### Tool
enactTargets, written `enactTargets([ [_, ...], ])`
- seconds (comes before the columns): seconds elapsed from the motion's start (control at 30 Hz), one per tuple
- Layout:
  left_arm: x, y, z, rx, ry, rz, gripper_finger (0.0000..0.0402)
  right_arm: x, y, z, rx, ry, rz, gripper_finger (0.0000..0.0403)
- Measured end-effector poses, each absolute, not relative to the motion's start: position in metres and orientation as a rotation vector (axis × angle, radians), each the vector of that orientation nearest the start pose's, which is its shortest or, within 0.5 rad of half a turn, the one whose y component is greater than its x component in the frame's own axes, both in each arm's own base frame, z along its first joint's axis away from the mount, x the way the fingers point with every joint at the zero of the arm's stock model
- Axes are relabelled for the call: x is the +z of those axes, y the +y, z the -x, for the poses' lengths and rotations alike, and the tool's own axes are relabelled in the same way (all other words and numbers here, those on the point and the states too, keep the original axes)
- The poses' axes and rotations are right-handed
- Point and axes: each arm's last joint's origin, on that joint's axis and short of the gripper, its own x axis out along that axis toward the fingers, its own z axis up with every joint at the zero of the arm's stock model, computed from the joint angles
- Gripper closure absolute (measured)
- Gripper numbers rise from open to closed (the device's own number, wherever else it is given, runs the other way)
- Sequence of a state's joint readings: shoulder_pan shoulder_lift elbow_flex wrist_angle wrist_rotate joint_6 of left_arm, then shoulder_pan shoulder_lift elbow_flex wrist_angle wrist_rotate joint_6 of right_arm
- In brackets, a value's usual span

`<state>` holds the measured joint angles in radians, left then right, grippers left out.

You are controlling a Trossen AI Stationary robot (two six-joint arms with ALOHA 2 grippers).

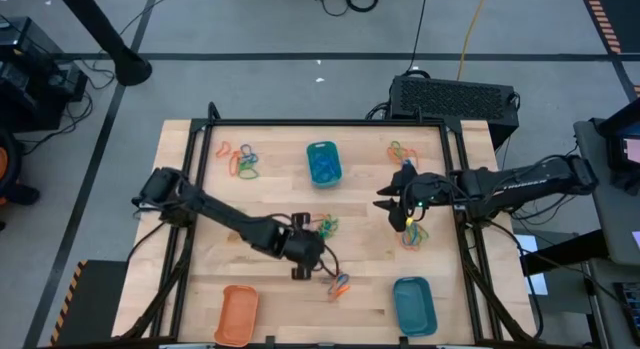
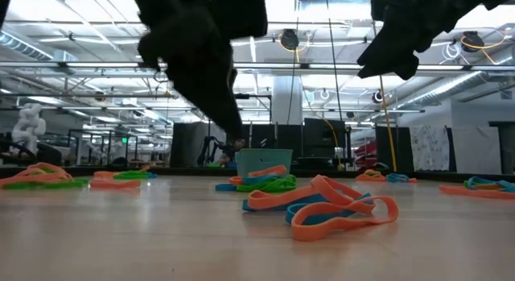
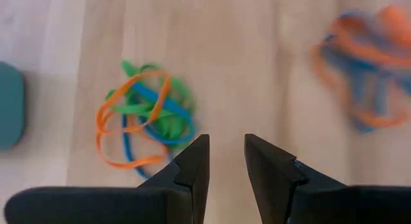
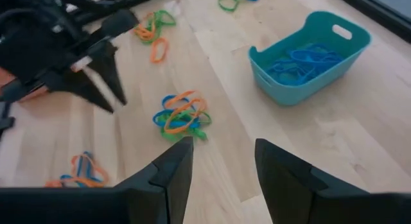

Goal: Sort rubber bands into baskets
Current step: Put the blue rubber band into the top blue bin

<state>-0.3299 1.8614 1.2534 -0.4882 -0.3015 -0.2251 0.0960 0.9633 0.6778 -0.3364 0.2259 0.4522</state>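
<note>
Here, rubber bands lie in six loose clumps on my table: one (image 1: 243, 160) at the far left, one (image 1: 402, 150) at the far right, one (image 1: 412, 232) below my right gripper, one under my left arm, one (image 1: 327, 225) at the middle, and one (image 1: 339, 283) near the front. More blue bands (image 4: 302, 62) fill the far teal basket (image 1: 323, 162). I count three baskets: that one, a second teal basket (image 1: 414, 305) at the front right, and an orange basket (image 1: 237, 314) at the front left. My left gripper (image 1: 312, 251) hangs between the middle clump and the front one, fingers (image 3: 192, 169) parted by a narrow gap, holding nothing. My right gripper (image 1: 393, 204) hovers over the right side, fingers (image 4: 174, 172) spread wider, also empty and touching nothing.
</note>
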Motion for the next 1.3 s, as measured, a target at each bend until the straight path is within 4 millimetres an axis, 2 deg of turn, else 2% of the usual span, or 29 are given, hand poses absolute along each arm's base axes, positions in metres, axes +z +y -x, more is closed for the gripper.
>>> enactTargets([
  [0.2,0.164,-0.087,-0.353,0.086,1.114,-0.133,0.0295,0.246,0.017,-0.203,-0.263,0.619,-0.317,0.0243],
  [0.5,0.153,-0.065,-0.351,0.109,1.153,-0.093,0.0295,0.239,0.016,-0.208,-0.3,0.651,-0.247,0.0243],
  [0.7,0.153,-0.061,-0.355,0.05,1.139,-0.052,0.0295,0.238,0.014,-0.209,-0.333,0.644,-0.21,0.0243],
  [0.93,0.136,-0.06,-0.359,0.06,1.175,-0.066,0.0295,0.238,0.014,-0.209,-0.347,0.641,-0.199,0.0243],
  [1.13,0.134,-0.06,-0.36,0.07,1.175,-0.075,0.0297,0.238,0.014,-0.209,-0.347,0.641,-0.199,0.0243],
  [1.3,0.134,-0.06,-0.359,0.048,1.186,-0.06,0.0346,0.239,0.014,-0.209,-0.347,0.637,-0.2,0.0243],
])
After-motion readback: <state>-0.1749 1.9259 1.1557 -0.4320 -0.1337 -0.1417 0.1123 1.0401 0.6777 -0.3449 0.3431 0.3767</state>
